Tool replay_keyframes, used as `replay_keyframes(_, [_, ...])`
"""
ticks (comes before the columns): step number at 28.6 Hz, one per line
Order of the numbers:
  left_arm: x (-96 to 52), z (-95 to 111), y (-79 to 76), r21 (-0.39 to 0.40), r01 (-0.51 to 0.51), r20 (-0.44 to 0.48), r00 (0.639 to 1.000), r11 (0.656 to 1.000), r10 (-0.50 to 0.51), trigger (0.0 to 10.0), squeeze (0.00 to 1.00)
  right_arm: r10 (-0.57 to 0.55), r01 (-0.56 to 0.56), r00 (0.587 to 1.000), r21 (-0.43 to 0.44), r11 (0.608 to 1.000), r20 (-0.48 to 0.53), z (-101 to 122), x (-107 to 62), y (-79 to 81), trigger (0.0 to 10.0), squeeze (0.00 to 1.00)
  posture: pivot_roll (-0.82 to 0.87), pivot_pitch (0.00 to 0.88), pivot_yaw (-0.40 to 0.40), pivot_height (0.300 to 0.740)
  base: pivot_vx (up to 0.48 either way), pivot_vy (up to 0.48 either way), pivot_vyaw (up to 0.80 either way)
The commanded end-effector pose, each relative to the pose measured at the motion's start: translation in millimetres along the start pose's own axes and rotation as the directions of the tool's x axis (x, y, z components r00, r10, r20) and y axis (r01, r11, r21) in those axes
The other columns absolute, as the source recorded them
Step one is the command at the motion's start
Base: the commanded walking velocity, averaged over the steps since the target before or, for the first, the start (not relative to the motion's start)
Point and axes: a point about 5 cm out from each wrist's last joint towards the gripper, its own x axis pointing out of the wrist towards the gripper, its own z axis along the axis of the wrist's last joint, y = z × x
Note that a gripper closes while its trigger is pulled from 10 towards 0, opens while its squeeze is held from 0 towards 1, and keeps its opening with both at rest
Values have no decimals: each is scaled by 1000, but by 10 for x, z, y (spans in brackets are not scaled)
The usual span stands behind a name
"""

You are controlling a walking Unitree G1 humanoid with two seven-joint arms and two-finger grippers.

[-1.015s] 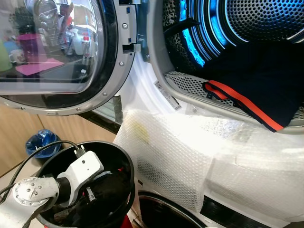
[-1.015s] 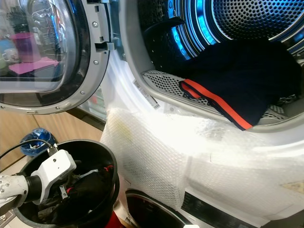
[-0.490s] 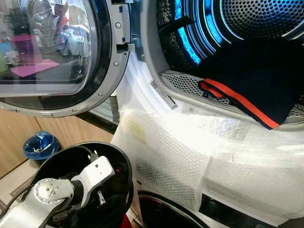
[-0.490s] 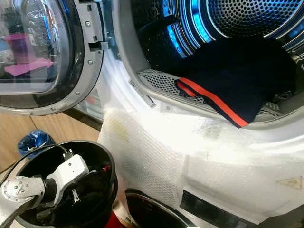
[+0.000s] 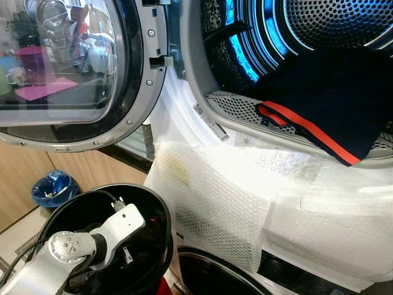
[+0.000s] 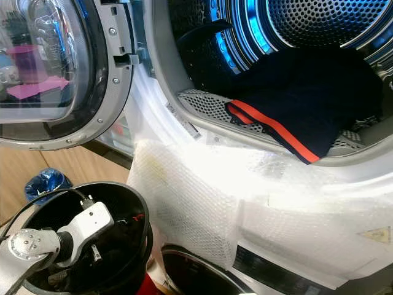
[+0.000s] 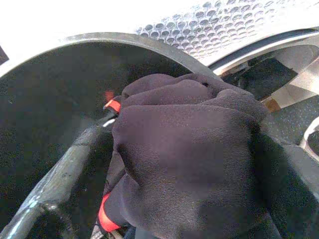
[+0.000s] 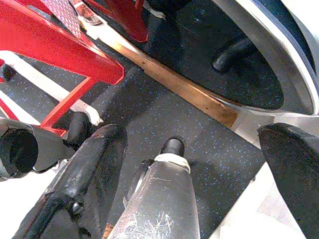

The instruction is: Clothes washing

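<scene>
The dark garment [image 7: 184, 154] with red trim sits bunched in the black bin [image 5: 156, 209] below the open washer door [image 5: 73, 74]; another dark piece with an orange stripe [image 5: 319, 98] already lies in the lit drum [image 5: 344, 24]. It looks soft, light and floppy (likely to trail or snag on the rim), so a pinch at a thick fold seems best. The left tool [image 7: 99, 149] is buried in the cloth; whether it grips cannot be told. The right tool [image 8: 199, 164] hangs idle, fingers spread wide over the floor [image 8: 164, 114], holding nothing.
</scene>
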Motion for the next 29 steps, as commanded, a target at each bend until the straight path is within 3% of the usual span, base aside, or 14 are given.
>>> replay_keyframes(1, [53,-36,-13,3,-15,-26,1000,1000,15,10000,0,-7,7,1000,-15,1000,-9,-28,-8,-30,10000,0,104,37,-20,740,0,0,0])
replay_keyframes(8, [142,-17,-76,-24,-10,-8,1000,1000,10,10000,0,-13,13,1000,-41,999,-6,-6,-15,-80,10000,0,92,29,-41,740,0,0,0])
replay_keyframes(9, [154,-13,-86,-29,-12,-7,1000,999,12,8941,0,-15,15,1000,-46,999,-4,8,-16,-96,10000,0,92,28,-45,740,0,0,0])
replay_keyframes(10, [157,-13,-88,-31,-14,-6,1000,999,14,8941,0,-16,15,1000,-48,999,-3,12,-17,-103,10000,0,92,28,-45,740,0,0,0])
replay_keyframes(11, [164,-14,-89,-33,-21,-8,1000,999,21,3922,0,-16,16,1000,-54,998,-4,16,-19,-114,10000,0,96,21,-52,740,0,0,0])
replay_keyframes(12, [167,-15,-90,-33,-23,-9,1000,999,23,3922,0,-16,16,1000,-57,998,-4,16,-19,-117,10000,0,96,21,-52,740,0,0,0])
replay_keyframes(13, [171,-15,-88,-35,-29,-7,1000,999,29,0,0,-17,17,1000,-61,998,-4,23,-19,-121,10000,0,99,16,-53,740,0,0,0])
replay_keyframes(29, [173,-13,-123,-47,-25,-9,1000,999,24,0,0,5,-5,1000,-100,995,-3,84,-1,-60,10000,0,122,0,-64,740,0,0,0])
